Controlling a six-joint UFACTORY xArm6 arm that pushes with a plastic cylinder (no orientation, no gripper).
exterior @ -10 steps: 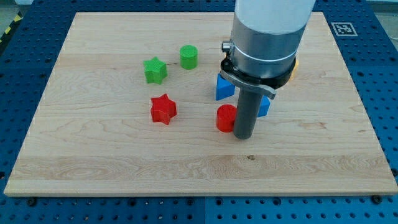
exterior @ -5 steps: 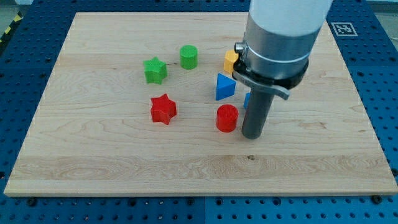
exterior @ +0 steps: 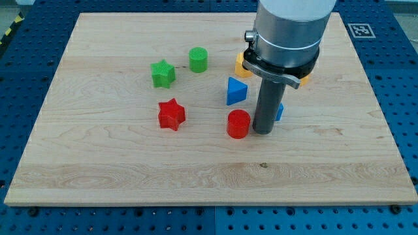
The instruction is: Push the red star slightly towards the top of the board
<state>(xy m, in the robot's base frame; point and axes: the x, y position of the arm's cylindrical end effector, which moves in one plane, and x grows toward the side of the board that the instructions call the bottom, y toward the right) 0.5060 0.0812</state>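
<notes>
A: Progress entry: none is shown. Red star (exterior: 172, 114) is listed left of centre on the surface (exterior: 98, 170), below the green star (exterior: 163, 73).

B: Tip (exterior: 262, 132)?

A: It is recorded just right of the red cylinder (exterior: 238, 123), well apart from the star. No claw is fitted, so nothing is grasped. The whole push is judged outstanding.

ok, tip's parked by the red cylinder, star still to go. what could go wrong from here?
1. My tip sits right beside the red cylinder, which lies between it and the red star; a straight sweep left would likely shove the cylinder first.
2. The green star lies just above the red star, so too long a push toward the top could bump it.
</notes>
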